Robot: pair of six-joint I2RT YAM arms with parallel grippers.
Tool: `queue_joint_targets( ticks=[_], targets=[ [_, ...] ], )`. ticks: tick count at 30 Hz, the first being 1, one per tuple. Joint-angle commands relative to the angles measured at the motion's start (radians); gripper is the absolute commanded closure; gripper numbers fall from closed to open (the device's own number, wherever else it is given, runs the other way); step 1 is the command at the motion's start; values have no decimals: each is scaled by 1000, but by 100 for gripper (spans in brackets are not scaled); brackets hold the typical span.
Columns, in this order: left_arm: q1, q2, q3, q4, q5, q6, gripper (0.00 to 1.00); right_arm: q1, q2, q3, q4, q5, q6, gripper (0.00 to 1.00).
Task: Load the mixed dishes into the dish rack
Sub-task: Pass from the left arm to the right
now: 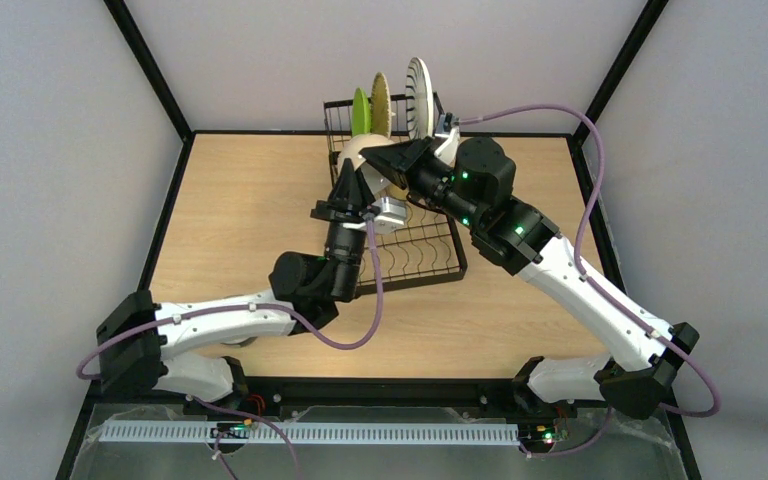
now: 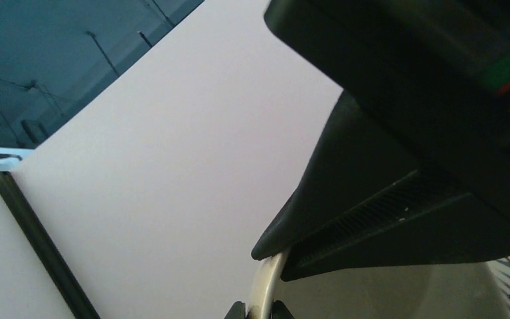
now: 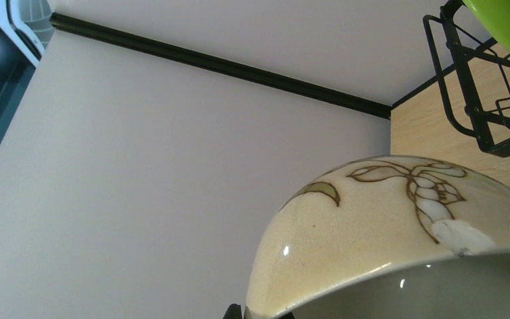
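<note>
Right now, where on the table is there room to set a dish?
Bare table left of the dish rack; a narrower strip right of it. Crowded: three plates stand at the rack's far end, and left gripper and right gripper pinch a bowl above it.

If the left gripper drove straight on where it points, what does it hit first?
The left gripper pinches the rim of the cream flower-painted bowl; straight ahead along that rim the right gripper, clamped there too, looks first in line, though depth is unclear.
</note>
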Motion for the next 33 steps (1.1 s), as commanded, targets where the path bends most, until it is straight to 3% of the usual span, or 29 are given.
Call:
queue_joint_targets(
  ticks=[1,10,18,24,33],
  targets=[
    [-27,-94,20,-113,18,-111,83,-15,1,20,37,72,-124,100],
    [-28,-196,26,-378,15,-260,65,-15,6,-12,83,48,-163,100],
    [-27,-275,28,-557,16,-356,62,-16,7,-11,102,54,-202,100],
    [-28,-345,66,-778,24,-498,62,-21,14,-1,101,47,-252,100],
    [-30,-435,144,-1089,32,-696,62,-88,30,-21,76,-130,-359,100]
  ],
)
